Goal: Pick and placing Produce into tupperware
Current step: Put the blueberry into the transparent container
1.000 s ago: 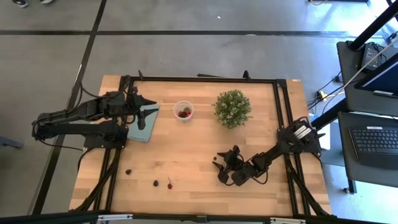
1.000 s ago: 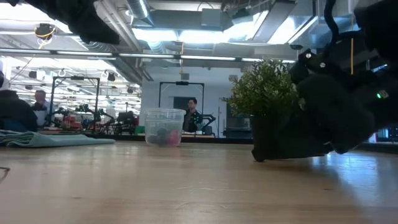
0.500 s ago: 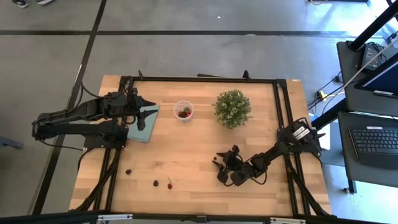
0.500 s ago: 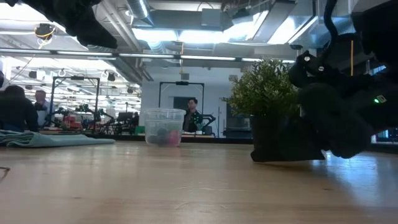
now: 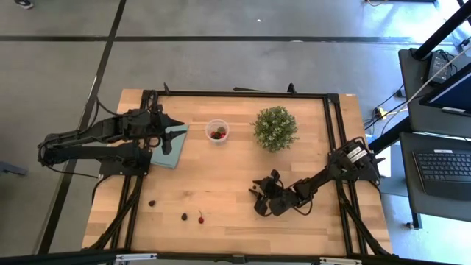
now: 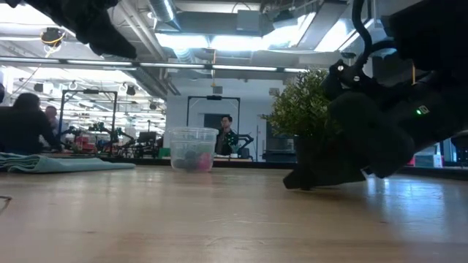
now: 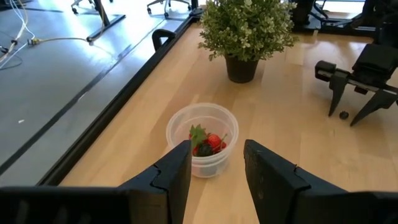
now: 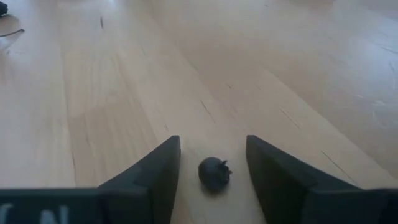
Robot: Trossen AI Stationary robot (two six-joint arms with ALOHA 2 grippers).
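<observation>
Low over the wooden table (image 5: 221, 177), the right gripper (image 8: 211, 163) has slid forward, fingers narrowing but not yet gripping around a dark berry (image 8: 214, 173), so pickup looks imminent.

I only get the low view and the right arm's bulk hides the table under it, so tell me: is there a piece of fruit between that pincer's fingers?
Observer: Yes. The right wrist view shows a dark berry lying on the table between the open fingers of the right pincer, touching neither.
Operator: Any other loose pieces out there?
Observer: Three, in the high view, near the table edge on the left arm's side: a dark piece, a second dark piece and a red piece.
Operator: Where is the left arm?
Observer: The left pincer hangs open and empty over the teal cloth, pointing at the cup.
</observation>
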